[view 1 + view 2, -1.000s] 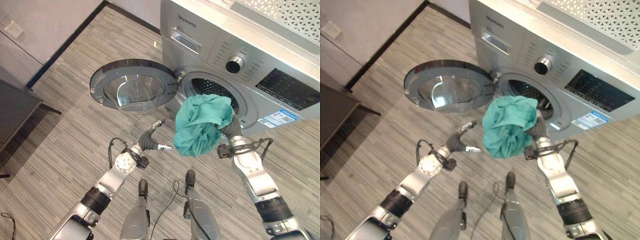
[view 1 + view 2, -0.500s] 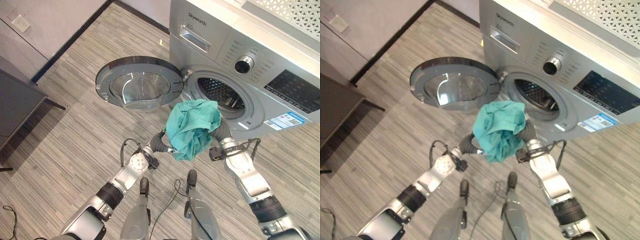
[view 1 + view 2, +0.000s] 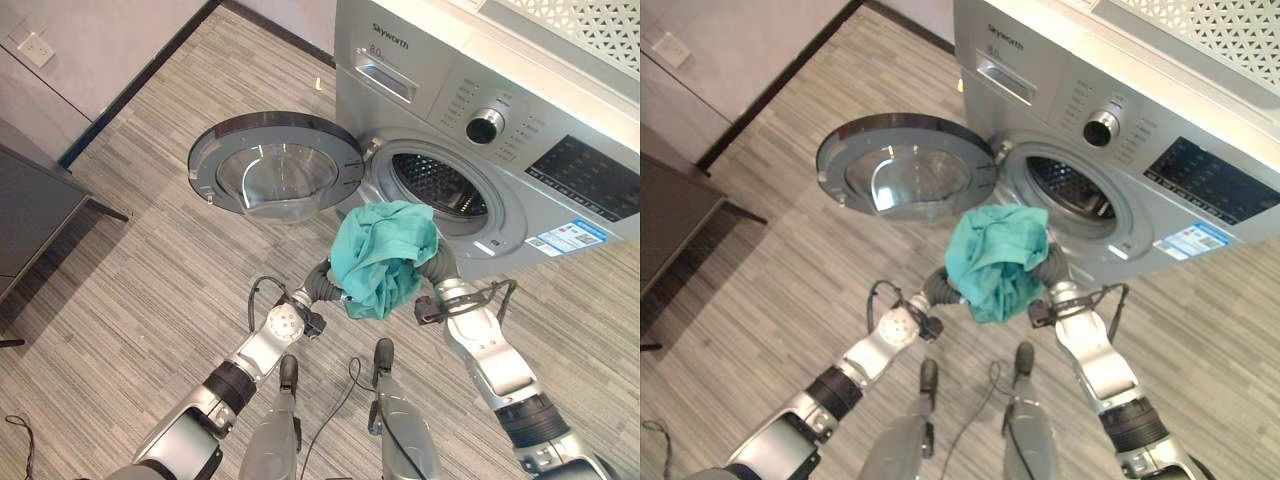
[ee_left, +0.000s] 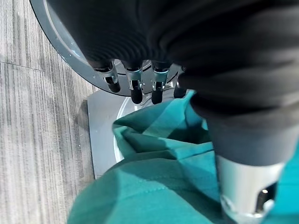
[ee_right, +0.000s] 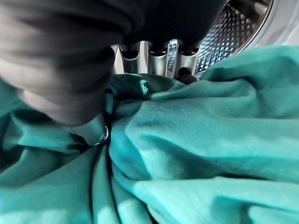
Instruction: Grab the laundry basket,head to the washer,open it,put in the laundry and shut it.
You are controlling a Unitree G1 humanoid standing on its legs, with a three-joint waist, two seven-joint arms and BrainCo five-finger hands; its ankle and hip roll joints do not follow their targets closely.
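Left eye view: a bunched teal cloth (image 3: 382,256) hangs between both arms, just in front of the washer (image 3: 520,130) and below the rim of its drum opening (image 3: 438,186). The round door (image 3: 277,167) is swung fully aside to the left, leaving the opening unobstructed. The right robot hand (image 5: 161,57) has fingers curled into the cloth, gripping it. The left robot hand (image 4: 135,79) has straight fingers lying against the cloth's edge.

right robot hand (image 5: 154,51) fingertips buried in teal cloth (image 3: 383,255)
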